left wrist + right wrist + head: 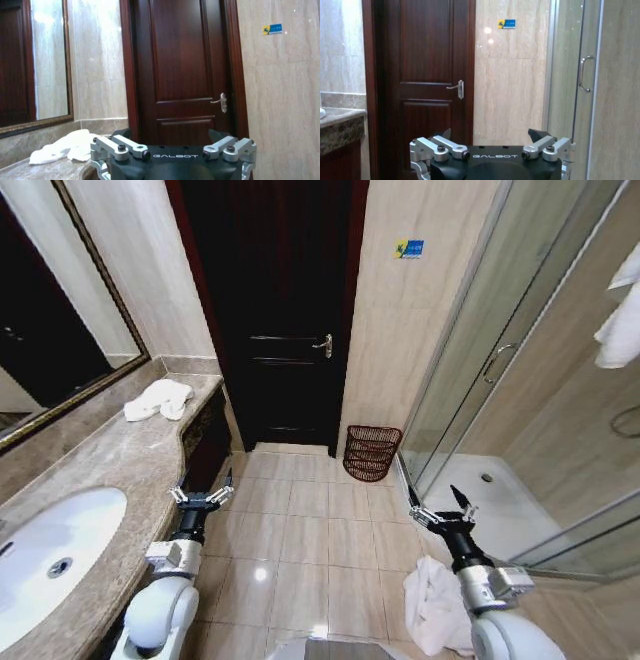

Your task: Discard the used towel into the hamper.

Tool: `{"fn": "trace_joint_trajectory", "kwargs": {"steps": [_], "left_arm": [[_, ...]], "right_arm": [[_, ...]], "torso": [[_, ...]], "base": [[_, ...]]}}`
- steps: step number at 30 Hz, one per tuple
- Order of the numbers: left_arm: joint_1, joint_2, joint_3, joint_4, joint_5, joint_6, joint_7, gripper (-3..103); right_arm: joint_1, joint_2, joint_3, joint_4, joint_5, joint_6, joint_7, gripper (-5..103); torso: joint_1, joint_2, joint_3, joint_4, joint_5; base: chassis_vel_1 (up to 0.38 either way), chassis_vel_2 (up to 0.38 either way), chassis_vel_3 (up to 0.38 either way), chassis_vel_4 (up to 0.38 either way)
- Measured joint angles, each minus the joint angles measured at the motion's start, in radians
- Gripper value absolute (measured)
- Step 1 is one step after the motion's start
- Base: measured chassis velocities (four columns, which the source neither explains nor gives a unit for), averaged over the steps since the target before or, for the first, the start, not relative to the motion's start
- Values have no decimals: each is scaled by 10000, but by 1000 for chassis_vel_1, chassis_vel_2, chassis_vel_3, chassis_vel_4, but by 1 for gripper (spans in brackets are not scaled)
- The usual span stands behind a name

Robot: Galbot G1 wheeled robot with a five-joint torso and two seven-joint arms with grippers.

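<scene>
Head view: both grippers empty, spread open, short of the door [270,310]
Left gripper [201,498] should take the towel [158,399] left of the door; hamper [371,453] sits right; right gripper [440,513] idle

A white towel [158,399] on mottled brown-grey marble counter [120,455]; red-brown open-weave hamper [371,453] beside dark door [270,310].

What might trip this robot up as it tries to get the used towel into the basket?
Two white towels are about: one on the counter, one on the floor beside the right arm. It could pick the wrong one. The basket stands far off by the door, so a carried towel might slip or drag on the way. Both the left pincer and the right pincer are open and empty.
</scene>
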Motion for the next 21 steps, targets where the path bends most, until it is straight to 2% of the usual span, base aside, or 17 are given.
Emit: {"fn": "trace_joint_trajectory", "kwargs": {"steps": [21], "left_arm": [[138,25,12,-83,-262,57,-16,100]], "right_arm": [[37,18,12,46,122,-197,-1,100]], "torso": [[0,0,0,0,0]], "base": [[0,0,0,0]]}}
